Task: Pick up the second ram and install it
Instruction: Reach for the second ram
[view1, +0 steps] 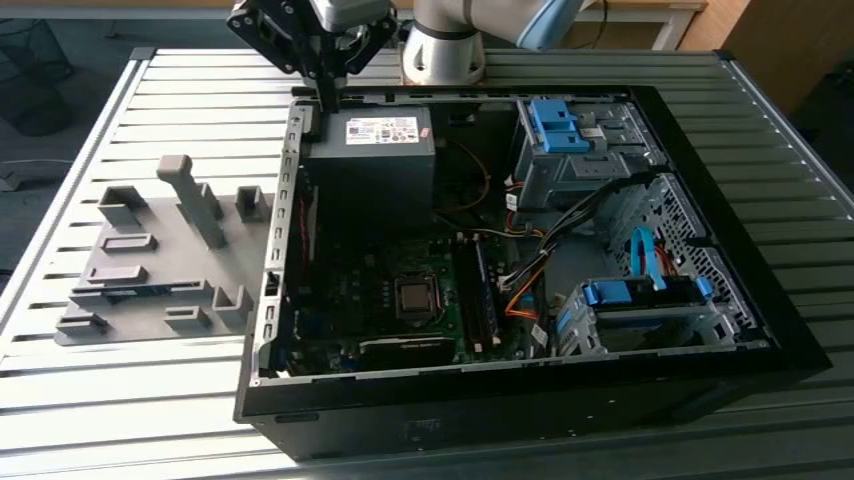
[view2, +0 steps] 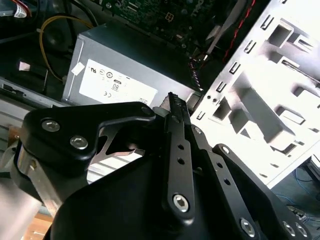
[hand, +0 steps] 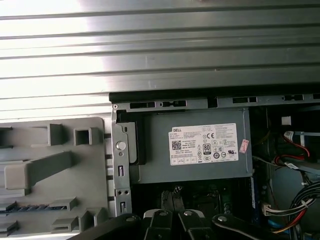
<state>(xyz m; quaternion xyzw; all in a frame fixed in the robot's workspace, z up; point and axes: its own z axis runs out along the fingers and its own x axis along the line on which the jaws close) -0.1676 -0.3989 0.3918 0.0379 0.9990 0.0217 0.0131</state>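
While the second ram (view1: 134, 291) lies flat in a low slot of the grey holding fixture (view1: 154, 250) on the exterior view's left, well apart from the arm, the end effector (view1: 327, 104) hangs over the far left corner of the open computer case (view1: 787, 340). In the first wrist view the same thin blue stick (hand: 30, 206) sits in its slot in the fixture (hand: 55, 165), just beside the case's perforated metal side wall (hand: 120, 170). Both fixture and case rest on a slatted metal worktop (view1: 134, 400). The arm reaches in from its pale base (view1: 447, 50) beyond the case, its wrist tipped so that the black fingers (view1: 326, 75) point straight down at the case's rear edge, next to the corner of the grey power supply (view1: 374, 160). The fingers are pressed together into one narrow stem with nothing seen between them; in the second wrist view the end effector (view2: 172, 99) shows its black linkage above the labelled power supply (view2: 125, 65), and in the first wrist view the end effector (hand: 171, 196) sits close by the supply's white label (hand: 202, 144). Further toward the exterior view's right, the green motherboard (view1: 340, 300) lies on the case floor with a processor fitted in its socket (view1: 416, 297), then a bundle of orange and yellow cables (view1: 523, 285), and lastly two drive bays topped by light-blue clips (view1: 554, 125), one at the far corner and one (view1: 641, 292) nearer the front.
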